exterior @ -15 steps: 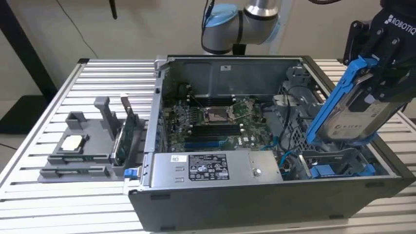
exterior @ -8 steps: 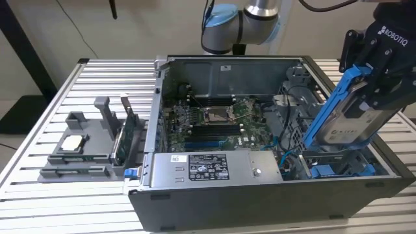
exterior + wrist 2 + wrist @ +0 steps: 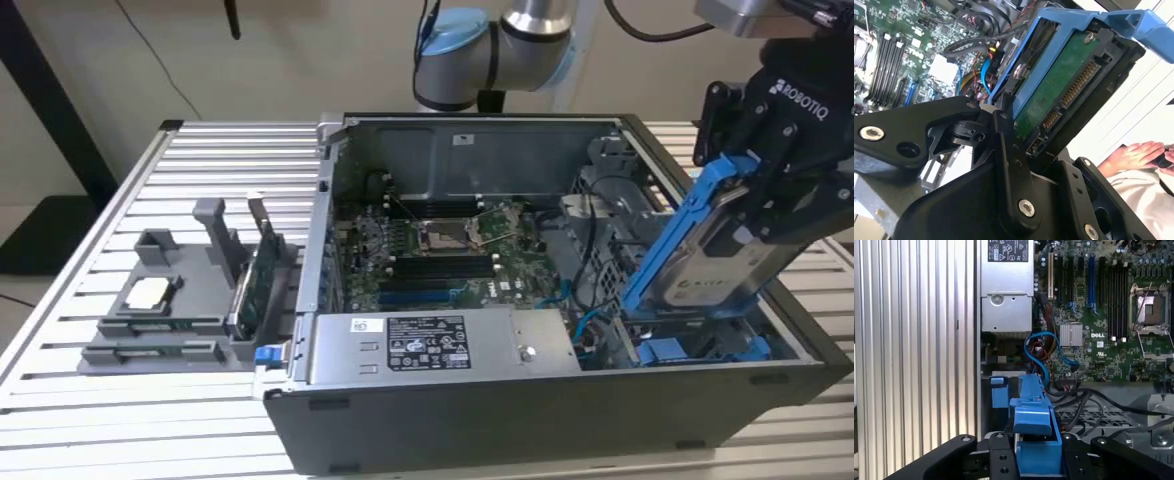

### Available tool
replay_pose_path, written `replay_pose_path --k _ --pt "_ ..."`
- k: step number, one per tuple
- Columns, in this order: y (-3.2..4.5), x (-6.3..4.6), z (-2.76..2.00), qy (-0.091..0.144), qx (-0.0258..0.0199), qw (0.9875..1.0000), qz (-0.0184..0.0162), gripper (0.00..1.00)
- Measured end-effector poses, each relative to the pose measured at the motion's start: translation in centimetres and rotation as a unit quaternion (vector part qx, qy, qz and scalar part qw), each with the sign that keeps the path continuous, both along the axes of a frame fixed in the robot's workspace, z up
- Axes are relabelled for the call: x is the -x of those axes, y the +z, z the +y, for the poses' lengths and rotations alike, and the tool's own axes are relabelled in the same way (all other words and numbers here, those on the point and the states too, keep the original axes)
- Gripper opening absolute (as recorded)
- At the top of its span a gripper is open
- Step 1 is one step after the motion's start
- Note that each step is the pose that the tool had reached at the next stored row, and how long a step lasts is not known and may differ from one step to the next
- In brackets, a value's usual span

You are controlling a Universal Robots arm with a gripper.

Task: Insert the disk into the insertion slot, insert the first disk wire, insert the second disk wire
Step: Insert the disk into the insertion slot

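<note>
Your black pincer pinches the tilted grey-silver disk w/ blue plastic carrier, dark-grey metal blue-railed insertion slot just below it.

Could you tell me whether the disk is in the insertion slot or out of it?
Out. The gripper holds the disk tilted above the slot, lower end close over it; whether they touch, cannot tell.

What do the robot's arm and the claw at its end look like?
The arm is a silver-grey metal tube with rounded pale blue joint caps. A black cable loops beside it. The black, blocky gripper carries white lettering on its body. Its fingers are flat, jointed black link bars fastened with silver screws.
</note>
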State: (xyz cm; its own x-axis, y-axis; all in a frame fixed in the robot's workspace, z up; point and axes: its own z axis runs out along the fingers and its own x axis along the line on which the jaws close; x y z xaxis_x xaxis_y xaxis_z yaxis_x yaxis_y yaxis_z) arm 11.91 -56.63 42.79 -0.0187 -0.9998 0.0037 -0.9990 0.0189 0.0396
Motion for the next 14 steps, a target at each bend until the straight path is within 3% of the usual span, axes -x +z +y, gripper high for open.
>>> replay_pose_path --k 2,6,14 --pt "-0.20 0.0 -0.43 0.000 -0.0001 1.0000 0.0001 0.33" --pt "-1.05 -0.1 -0.81 0.000 -0.0001 1.0000 0.0001 0.33" --pt "-3.57 -0.6 -0.87 0.000 -0.0001 1.0000 0.0001 0.33"
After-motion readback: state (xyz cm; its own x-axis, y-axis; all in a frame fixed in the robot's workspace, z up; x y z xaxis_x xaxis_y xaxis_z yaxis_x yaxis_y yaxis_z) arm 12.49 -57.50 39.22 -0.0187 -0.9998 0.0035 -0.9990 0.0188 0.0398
